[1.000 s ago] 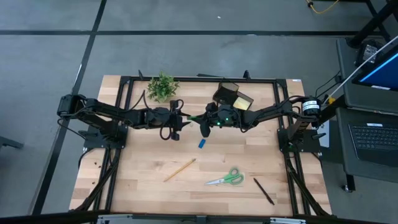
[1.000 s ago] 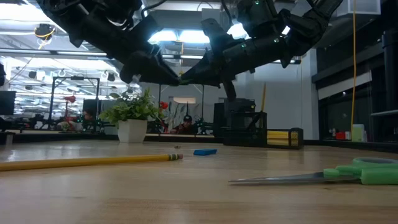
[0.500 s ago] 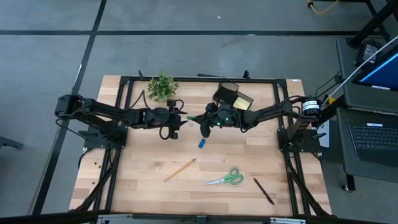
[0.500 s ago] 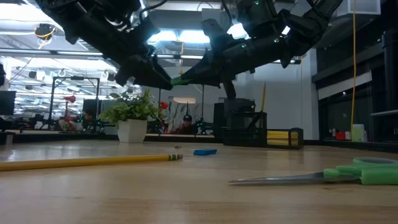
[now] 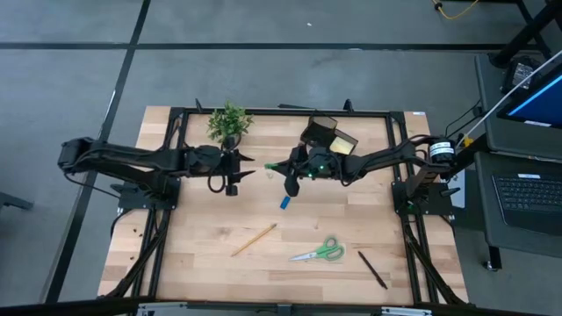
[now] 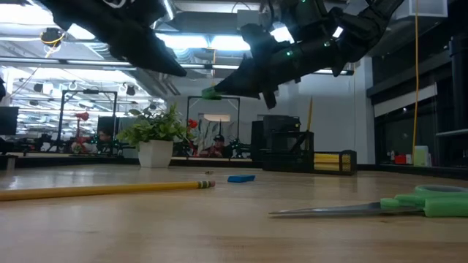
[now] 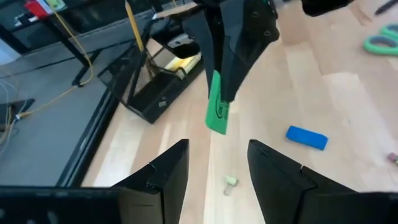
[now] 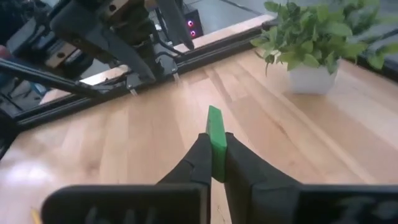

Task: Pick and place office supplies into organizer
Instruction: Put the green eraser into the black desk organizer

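My right gripper hovers above the middle of the table, shut on a small green eraser, which also shows in the low view and the left wrist view. My left gripper is open and holds nothing; it stands a short way left of the eraser. The black organizer stands at the far side with a yellow pad in its tray. A blue eraser, a pencil, green-handled scissors and a black pen lie flat on the table. My right gripper pinches the green eraser between its two fingers by one end. The other end sticks out past the fingertips. The fingers come roughly level from the table's right, along the eraser. The eraser is lifted clear of the table.
A potted plant stands at the far edge behind my left gripper. The wood between the blue eraser and the pencil is bare. A black frame runs round the table's far edge and sides. People show in the room beyond the table.
My left gripper, which met my right gripper's tips at the green eraser a second ago, has come off it and drawn back toward the table's left edge. The eraser stays in my right gripper, which has hardly moved.
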`<act>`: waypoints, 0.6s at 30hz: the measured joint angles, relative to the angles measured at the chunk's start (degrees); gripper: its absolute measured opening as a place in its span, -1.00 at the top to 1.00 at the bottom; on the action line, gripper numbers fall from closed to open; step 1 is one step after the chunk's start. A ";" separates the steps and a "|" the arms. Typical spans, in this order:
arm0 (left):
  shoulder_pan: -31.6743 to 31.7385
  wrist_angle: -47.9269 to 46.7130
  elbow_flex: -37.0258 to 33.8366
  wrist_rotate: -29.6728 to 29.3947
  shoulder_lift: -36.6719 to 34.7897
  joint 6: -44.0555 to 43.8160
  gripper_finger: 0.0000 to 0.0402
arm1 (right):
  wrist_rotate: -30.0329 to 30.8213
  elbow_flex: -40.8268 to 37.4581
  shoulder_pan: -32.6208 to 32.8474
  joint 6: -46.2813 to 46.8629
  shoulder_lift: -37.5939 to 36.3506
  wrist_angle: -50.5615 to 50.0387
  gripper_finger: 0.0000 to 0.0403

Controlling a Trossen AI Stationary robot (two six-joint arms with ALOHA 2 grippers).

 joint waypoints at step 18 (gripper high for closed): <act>0.09 25.63 -17.88 8.55 -5.46 -8.45 0.30 | 12.55 0.04 -0.74 -9.76 -7.18 -19.75 0.89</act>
